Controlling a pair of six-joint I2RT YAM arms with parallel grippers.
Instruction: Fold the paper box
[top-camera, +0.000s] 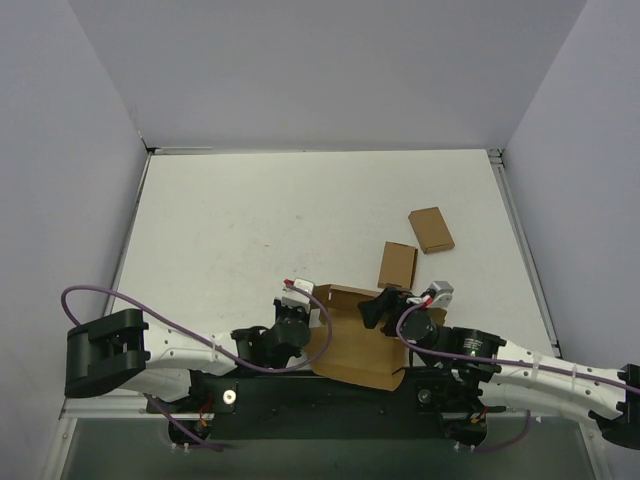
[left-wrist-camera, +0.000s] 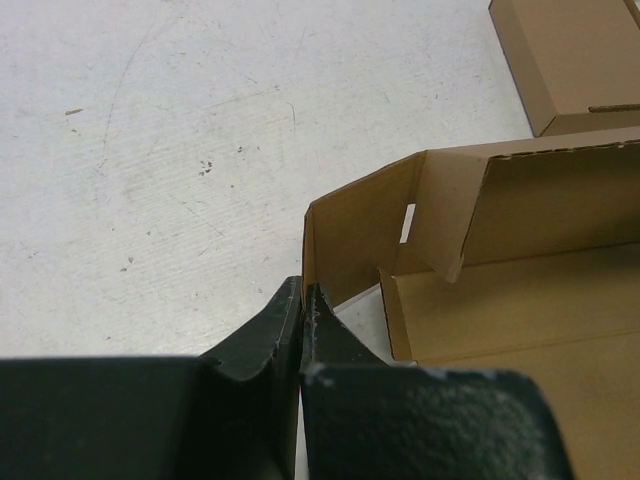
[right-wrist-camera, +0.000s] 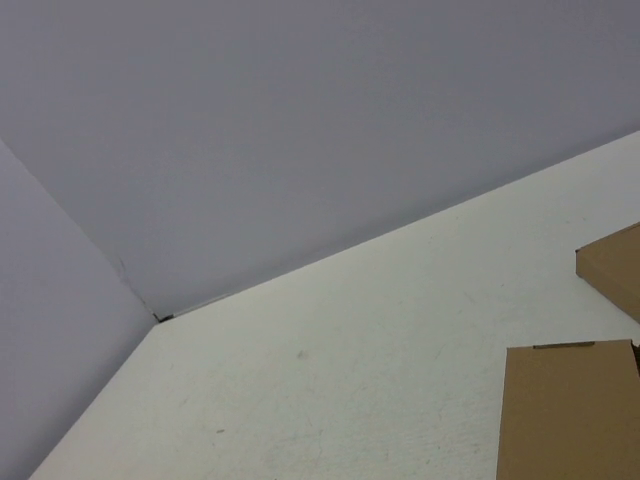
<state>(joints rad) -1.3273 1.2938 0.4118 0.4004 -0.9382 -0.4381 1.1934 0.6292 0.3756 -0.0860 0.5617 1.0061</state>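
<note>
Near centre of the white tabletop, the part-folded plain brown cardboard paper box lies lengthwise left to right. My left pincer, shut tight, grips the edge of its raised left wall; my right pincer stands wide over the right side, gripping nothing I can see.

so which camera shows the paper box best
left wrist: the paper box is close, with its raised walls, slot and folded flap plain. top external shows its full spread, but small and partly covered by the arms. right wrist shows none of it, only two smaller boxes.
</note>
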